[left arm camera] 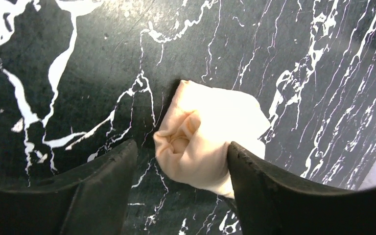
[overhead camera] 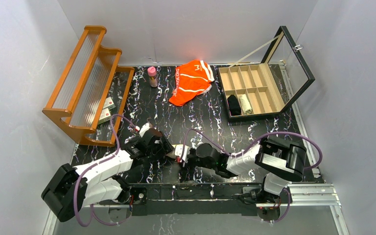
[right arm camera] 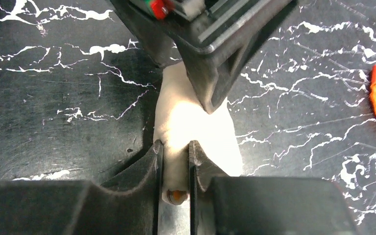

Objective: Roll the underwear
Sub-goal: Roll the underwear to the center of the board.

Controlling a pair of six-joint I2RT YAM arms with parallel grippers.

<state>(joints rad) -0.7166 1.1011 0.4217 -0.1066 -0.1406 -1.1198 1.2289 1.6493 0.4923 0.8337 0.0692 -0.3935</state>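
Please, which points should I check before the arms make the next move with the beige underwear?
1. Right tool pinches the beige underwear: ok.
2. Left tool stands open around it: ok, touching cloth on one side only.
3. Beige roll tight and finished: cannot tell, the tools hide part of it.
4. Orange underwear rolled: not ok, it lies loose at the far side.
5. Storage box lid open: ok.
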